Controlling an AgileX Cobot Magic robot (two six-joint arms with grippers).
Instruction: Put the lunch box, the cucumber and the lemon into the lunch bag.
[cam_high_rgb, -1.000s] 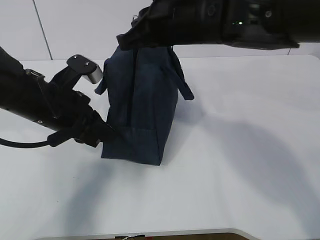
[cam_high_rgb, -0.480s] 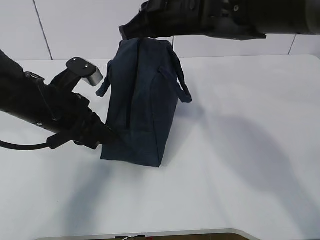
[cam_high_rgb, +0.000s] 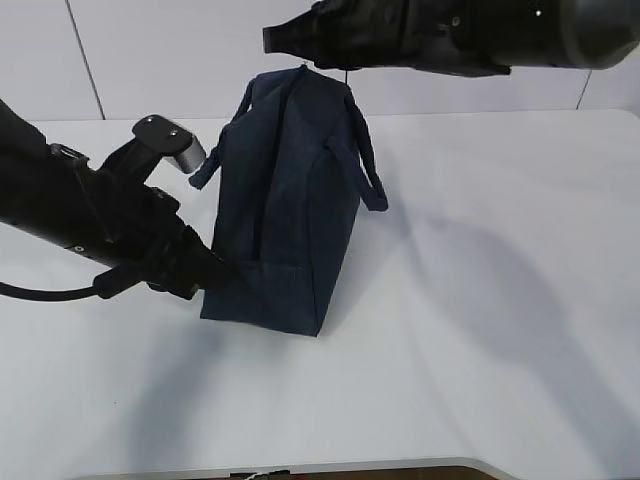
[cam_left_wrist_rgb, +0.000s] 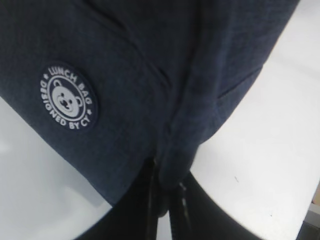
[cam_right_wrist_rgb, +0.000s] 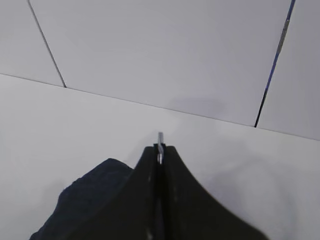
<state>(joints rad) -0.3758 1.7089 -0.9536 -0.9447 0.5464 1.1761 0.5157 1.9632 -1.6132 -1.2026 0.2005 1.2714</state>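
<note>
Here the white surface (cam_high_rgb: 480, 330) carries one thing: the lunch bag (cam_high_rgb: 285, 220), dark navy fabric, standing upright left of the middle in the exterior view. Its top edge is drawn up to a peak, and a loop handle (cam_high_rgb: 362, 160) hangs down the side that faces right. The left wrist view shows the bag's lower corner close up, with a round white logo (cam_left_wrist_rgb: 68, 103) bearing a small bear face and the words "lunch bag".

The left arm reaches in low from the left edge, and the left tool (cam_high_rgb: 215, 272) meets the bag at its bottom left corner. In the left wrist view its jaws are pressed together on a fold of the navy fabric at that corner.

The right arm comes in high from the right, and the right tool (cam_high_rgb: 275, 40) sits just above the bag's peak. In the right wrist view its jaws are pressed together, pinching a thin silver metal piece (cam_right_wrist_rgb: 160, 145) that pokes out between the tips; it is too small to name for certain. Dark fabric shows below it at the lower left.
</note>
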